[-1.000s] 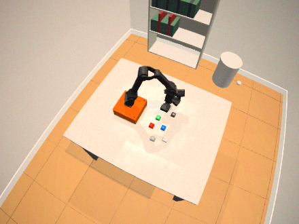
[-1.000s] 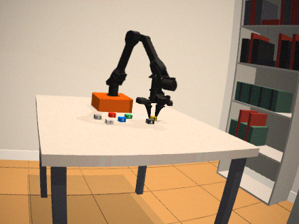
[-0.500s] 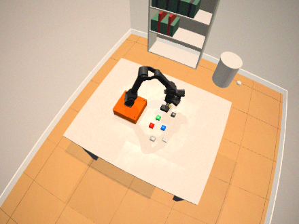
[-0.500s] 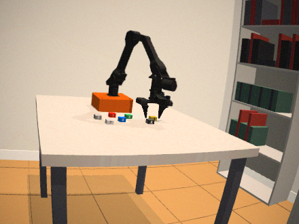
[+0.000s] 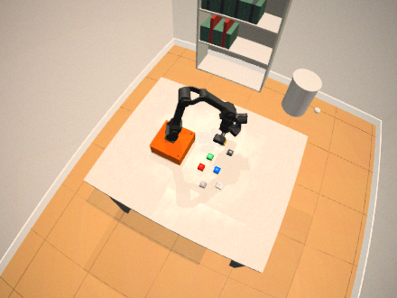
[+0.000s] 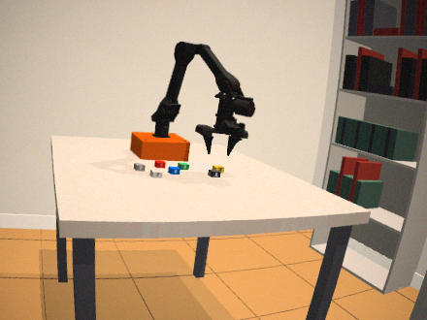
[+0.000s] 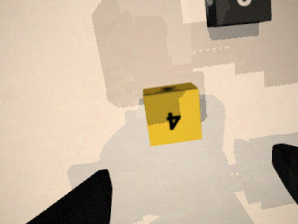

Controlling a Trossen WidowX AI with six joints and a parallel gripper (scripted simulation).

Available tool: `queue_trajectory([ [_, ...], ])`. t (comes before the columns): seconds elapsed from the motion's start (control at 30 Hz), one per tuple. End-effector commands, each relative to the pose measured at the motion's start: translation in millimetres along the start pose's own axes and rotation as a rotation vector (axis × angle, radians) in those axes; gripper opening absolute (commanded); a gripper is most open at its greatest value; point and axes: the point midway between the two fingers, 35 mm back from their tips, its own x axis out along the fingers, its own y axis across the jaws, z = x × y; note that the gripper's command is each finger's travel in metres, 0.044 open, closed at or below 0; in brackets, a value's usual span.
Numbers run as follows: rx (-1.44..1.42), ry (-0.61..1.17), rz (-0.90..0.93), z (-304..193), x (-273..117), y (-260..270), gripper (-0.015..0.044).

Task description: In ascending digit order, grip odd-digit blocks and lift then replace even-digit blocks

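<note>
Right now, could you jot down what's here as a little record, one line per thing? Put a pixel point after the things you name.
end effector: open (image 5: 222, 141) (image 6: 218, 154) (image 7: 192, 167), raised above the table
yellow block: (image 6: 218, 169) (image 7: 175, 117) on the table, marked 4, ungripped
black block: (image 5: 230, 153) (image 6: 213, 173) (image 7: 239, 12) near the yellow one, digit cut off in the wrist view
other blocks: green (image 5: 210, 156) (image 6: 182, 166), red (image 5: 201, 167) (image 6: 160, 164), blue (image 5: 216, 170) (image 6: 174, 170), grey (image 5: 203, 184) (image 6: 139, 167), whitish (image 5: 218, 186) (image 6: 155, 173)
arm base: orange (image 5: 173, 151) (image 6: 162, 149)
</note>
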Motion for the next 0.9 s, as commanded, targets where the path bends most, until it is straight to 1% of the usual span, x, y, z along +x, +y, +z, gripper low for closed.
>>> queue_trajectory([
  [0.0,0.007,-0.020,0.014,2,-54,1,0.0242],
  [0.07,0.007,-0.020,0.014,0,-65,0,0.0190],
  [0.17,0.007,-0.020,0.014,0,-65,0,0.0120],
  [0.47,0.007,-0.020,0.014,0,-65,0,0.0120],
  [0.57,0.016,-0.019,0.014,8,-65,-7,0.0120],
  [0.67,0.042,-0.019,0.017,30,-67,-31,0.0120],
  [0.77,0.079,-0.021,0.019,56,-69,-69,0.0120],
  [0.87,0.089,-0.023,0.019,71,-70,-97,0.0120],
])
